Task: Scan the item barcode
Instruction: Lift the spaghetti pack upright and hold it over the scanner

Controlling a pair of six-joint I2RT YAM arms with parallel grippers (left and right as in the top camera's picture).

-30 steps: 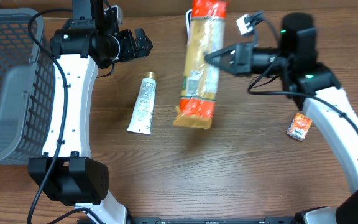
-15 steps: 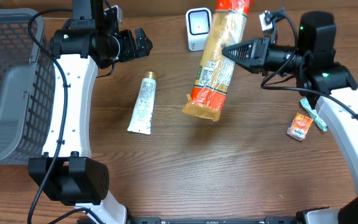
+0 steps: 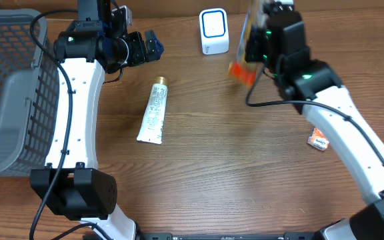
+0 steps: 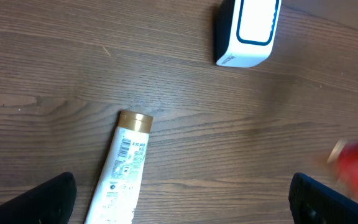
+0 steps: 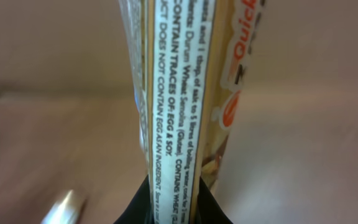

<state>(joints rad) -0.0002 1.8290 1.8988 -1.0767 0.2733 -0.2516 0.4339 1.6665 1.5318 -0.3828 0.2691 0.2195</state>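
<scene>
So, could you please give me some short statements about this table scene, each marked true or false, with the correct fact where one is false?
1. The right hand is shut on the pasta packet. True.
2. The white tube lies inside the basket. False: it lies on the table, outside the basket.
3. The left hand is open and holds nothing. True.
4. The small orange packet touches the scanner. False: it lies on the table by the right arm, well apart from the scanner.
</scene>
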